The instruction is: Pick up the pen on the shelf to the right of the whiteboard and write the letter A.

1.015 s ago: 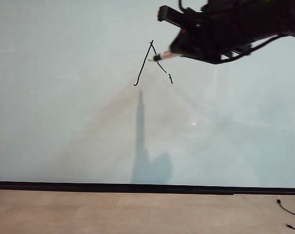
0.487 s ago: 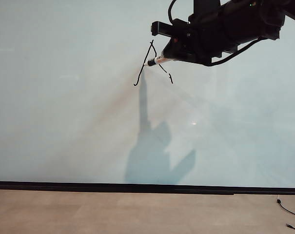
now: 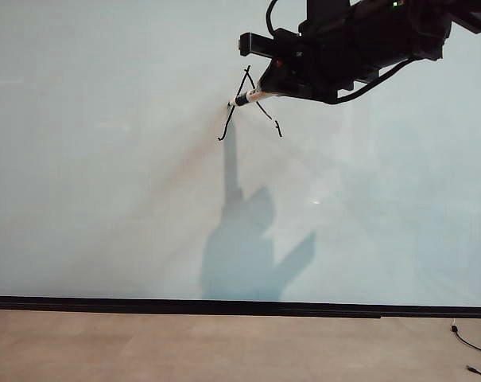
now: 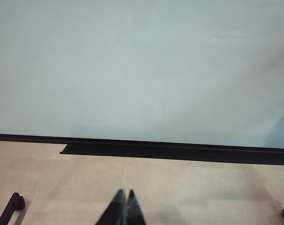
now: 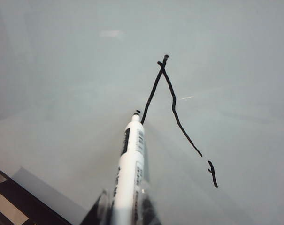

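Observation:
The whiteboard [image 3: 105, 159] fills the exterior view. High on it, right of centre, the letter A [image 3: 260, 107] shows as two thin black strokes crossing at the top. My right gripper [image 3: 265, 91] reaches in from the upper right, shut on the pen [image 3: 250, 97]. The pen's black tip sits at the left stroke, about halfway down. In the right wrist view the pen [image 5: 130, 159] points at the strokes [image 5: 172, 101] from my right gripper [image 5: 126, 206]. The right stroke has a gap near its lower end. My left gripper [image 4: 125, 193] hangs shut and empty over the floor.
A black strip [image 3: 224, 305] runs along the board's lower edge, above the tan floor [image 3: 184, 350]. A thin black cable [image 3: 471, 344] lies at the lower right. The arm's shadow [image 3: 248, 255] falls on the board. Black stand feet [image 4: 10, 206] show near my left gripper.
My right gripper has moved left with the pen, carrying the tip from between the two strokes to the left stroke. The arm's shadow on the board has grown. The left arm is still.

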`<state>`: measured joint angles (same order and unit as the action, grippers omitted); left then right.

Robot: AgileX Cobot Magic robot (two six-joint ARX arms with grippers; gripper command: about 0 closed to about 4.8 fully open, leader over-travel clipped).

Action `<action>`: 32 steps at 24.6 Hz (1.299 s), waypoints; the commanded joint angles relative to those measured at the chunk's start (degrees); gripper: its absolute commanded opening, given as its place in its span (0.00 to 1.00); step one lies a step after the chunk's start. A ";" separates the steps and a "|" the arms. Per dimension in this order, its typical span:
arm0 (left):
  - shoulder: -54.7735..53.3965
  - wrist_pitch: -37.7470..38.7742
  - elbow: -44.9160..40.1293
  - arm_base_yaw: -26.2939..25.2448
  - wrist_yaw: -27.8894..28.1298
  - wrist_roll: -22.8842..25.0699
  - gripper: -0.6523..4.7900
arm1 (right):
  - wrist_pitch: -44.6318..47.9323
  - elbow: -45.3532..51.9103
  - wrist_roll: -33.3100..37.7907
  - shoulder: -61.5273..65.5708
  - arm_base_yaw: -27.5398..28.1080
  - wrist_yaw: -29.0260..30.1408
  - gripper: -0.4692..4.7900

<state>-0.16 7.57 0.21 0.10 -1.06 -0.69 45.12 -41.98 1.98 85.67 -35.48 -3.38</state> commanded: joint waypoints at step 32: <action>-0.02 -0.35 0.17 0.00 -0.24 0.24 0.11 | -6.40 1.25 -2.69 -6.84 0.04 -10.75 0.08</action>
<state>-0.16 7.57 0.21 0.10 -1.06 -0.71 37.69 -40.69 -0.56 79.24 -35.77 -11.88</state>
